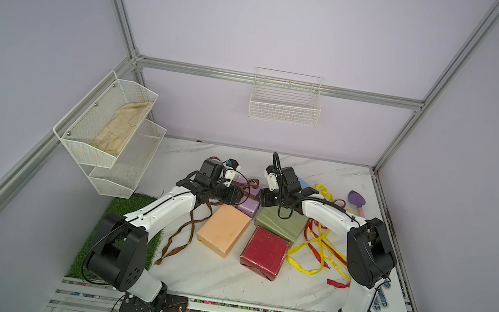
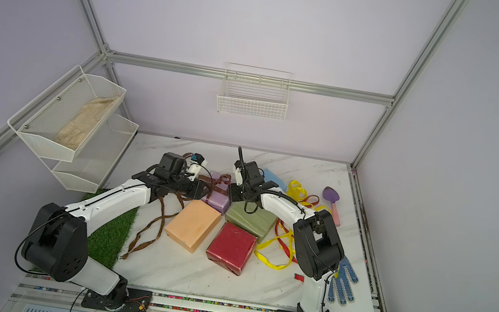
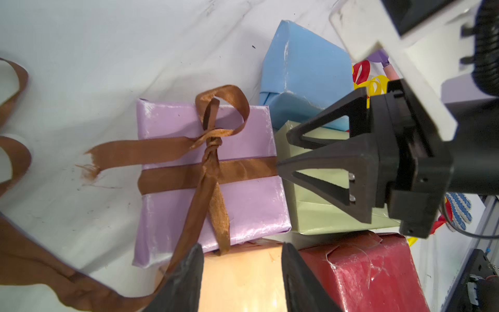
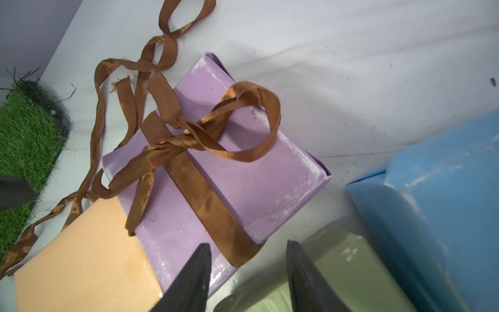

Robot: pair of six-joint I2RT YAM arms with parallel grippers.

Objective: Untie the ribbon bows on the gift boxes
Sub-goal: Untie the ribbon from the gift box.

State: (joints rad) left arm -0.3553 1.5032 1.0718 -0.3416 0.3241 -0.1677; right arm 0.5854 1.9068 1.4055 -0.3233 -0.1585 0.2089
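Observation:
The lilac gift box (image 3: 243, 205) lies among the other boxes with a brown ribbon bow (image 3: 213, 143) knotted on top, one loop standing and a frayed tail lying flat. My left gripper (image 3: 242, 247) is open over the peach-orange box (image 1: 223, 229), just short of the lilac box's edge. From the opposite side my right gripper (image 4: 249, 244) is open where the lilac box (image 4: 256, 183) meets the olive green box (image 1: 281, 223). Neither holds anything. The dark red box (image 1: 264, 252) and light blue box (image 3: 305, 73) carry no ribbon.
A loose brown ribbon (image 1: 181, 237) trails left of the boxes toward a grass mat (image 1: 130, 212). Loose yellow and red ribbons (image 1: 319, 242) lie to the right, with a purple scoop (image 1: 357, 201) and a blue-dotted glove (image 2: 343, 280). White wire baskets (image 1: 109, 131) hang on the walls.

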